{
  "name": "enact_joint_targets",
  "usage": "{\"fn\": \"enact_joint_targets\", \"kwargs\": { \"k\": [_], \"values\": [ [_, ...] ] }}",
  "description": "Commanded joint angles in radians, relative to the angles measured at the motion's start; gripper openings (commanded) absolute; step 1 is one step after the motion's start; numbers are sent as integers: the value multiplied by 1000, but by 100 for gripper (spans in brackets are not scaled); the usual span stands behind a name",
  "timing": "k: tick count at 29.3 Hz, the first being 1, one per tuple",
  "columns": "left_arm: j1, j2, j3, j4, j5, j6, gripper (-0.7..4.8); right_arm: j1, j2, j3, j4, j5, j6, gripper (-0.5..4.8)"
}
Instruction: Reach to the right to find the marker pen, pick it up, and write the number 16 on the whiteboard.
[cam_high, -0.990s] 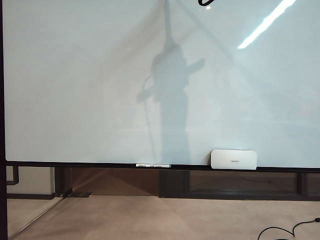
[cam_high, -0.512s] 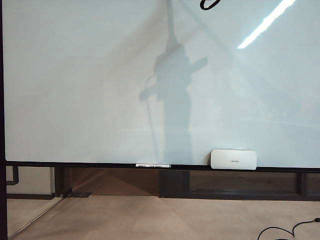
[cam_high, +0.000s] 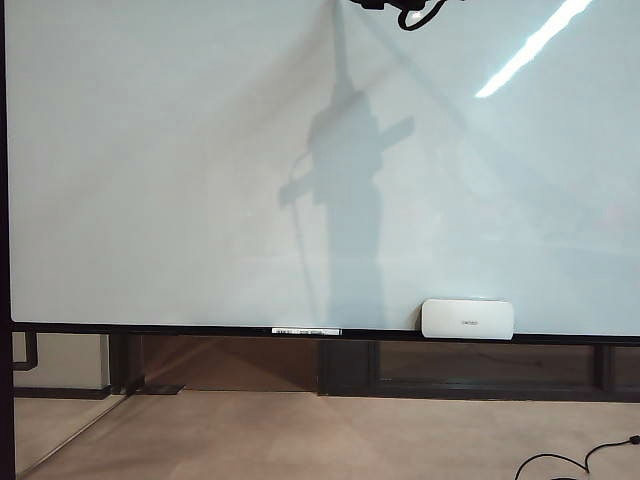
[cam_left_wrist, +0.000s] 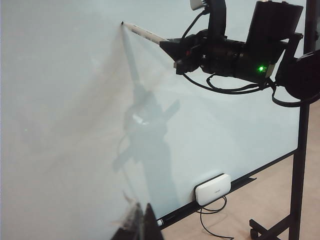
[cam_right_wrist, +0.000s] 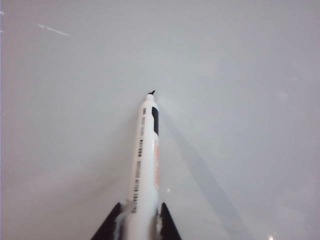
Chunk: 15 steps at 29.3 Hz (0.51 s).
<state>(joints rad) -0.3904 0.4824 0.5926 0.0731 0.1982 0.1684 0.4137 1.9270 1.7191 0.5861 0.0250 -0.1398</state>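
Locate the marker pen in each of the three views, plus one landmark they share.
Exterior view: marker pen not visible; only dark arm parts at the top edge.
Left wrist view: marker pen high up, held by the right gripper, tip at the whiteboard.
Right wrist view: centre, running up from the right gripper, tip at the board.
Shared landmark: the whiteboard; the eraser shows in exterior and left wrist only.
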Motion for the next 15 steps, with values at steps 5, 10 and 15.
{"fn": "enact_joint_targets", "kwargs": {
  "k": [5,10,15],
  "values": [
    [-1,-1,5,10,0,8,-6,-7,-5,5,-109,29,2,-5],
    [-1,-1,5,11,-3,8,-6,-7,-5,5,-223,29,9,-5],
    [-1,-1,5,11,-3,8,-6,-7,-5,4,-318,59,19,-5]
  ]
}}
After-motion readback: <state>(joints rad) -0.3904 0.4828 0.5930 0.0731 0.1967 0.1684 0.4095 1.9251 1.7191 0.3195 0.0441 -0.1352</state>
